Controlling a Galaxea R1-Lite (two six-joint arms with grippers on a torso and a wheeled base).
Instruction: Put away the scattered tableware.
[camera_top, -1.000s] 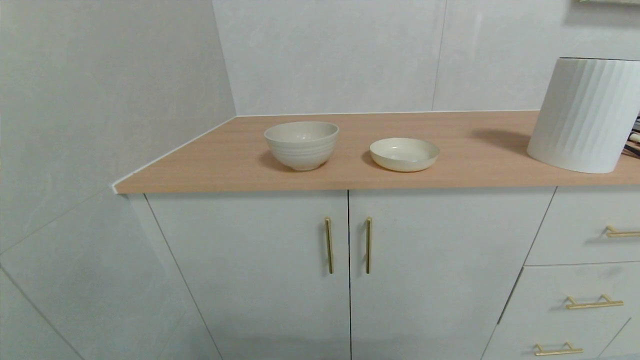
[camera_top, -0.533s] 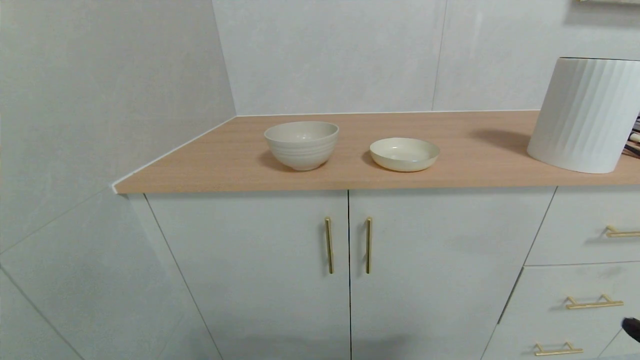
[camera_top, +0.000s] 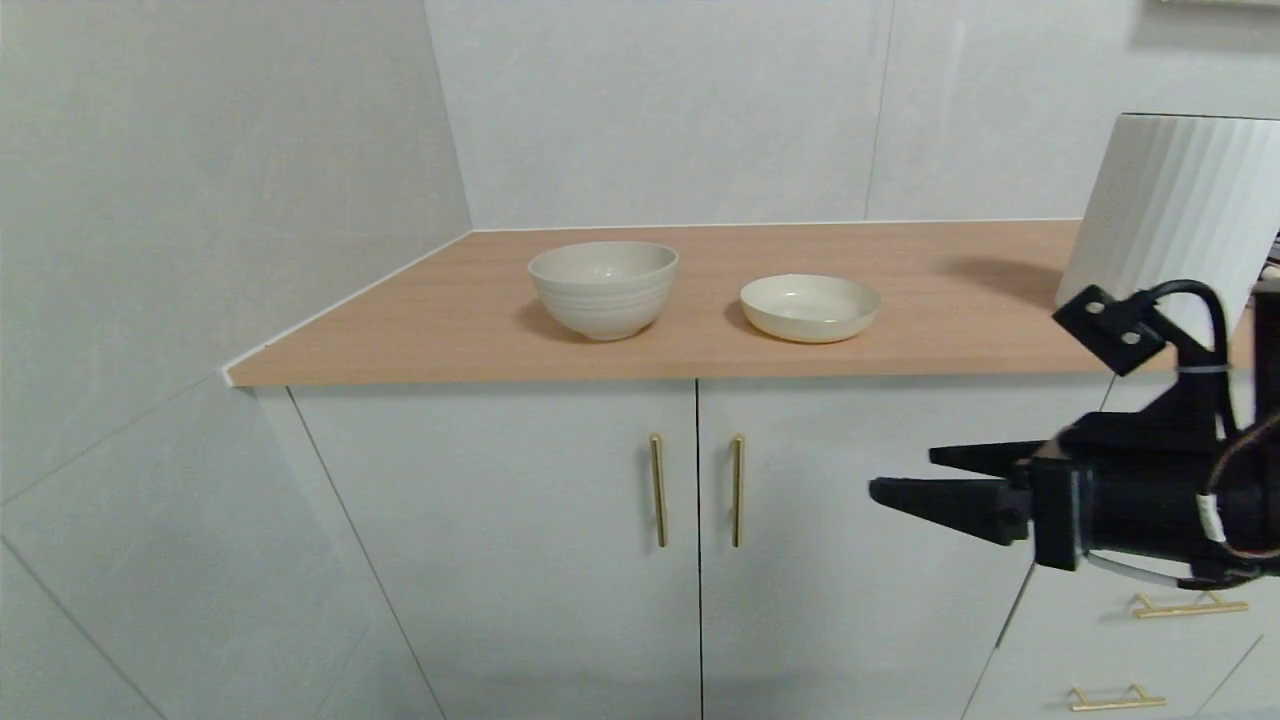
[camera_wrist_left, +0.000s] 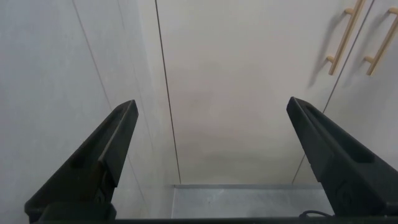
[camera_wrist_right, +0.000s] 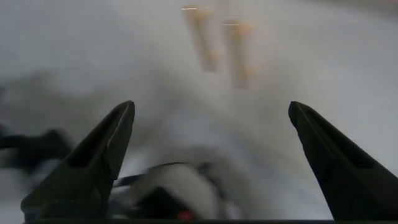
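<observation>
Ribbed cream bowl (camera_top: 603, 288) & shallow cream dish (camera_top: 809, 306), both empty, sit on countertop (camera_top: 450, 320) above R gripper (camera_top: 905, 475). R fingers apart. L gripper (camera_wrist_left: 211, 106) spread too, facing cabinet door (camera_wrist_left: 236, 93).

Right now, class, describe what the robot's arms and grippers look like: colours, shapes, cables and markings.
The right gripper is matte black, with two long tapering fingers on a blocky body. A black bracket with two screws sits above it, feeding a looping black cable bound by a pale tie. The left gripper has matching black wedge fingers.
</observation>
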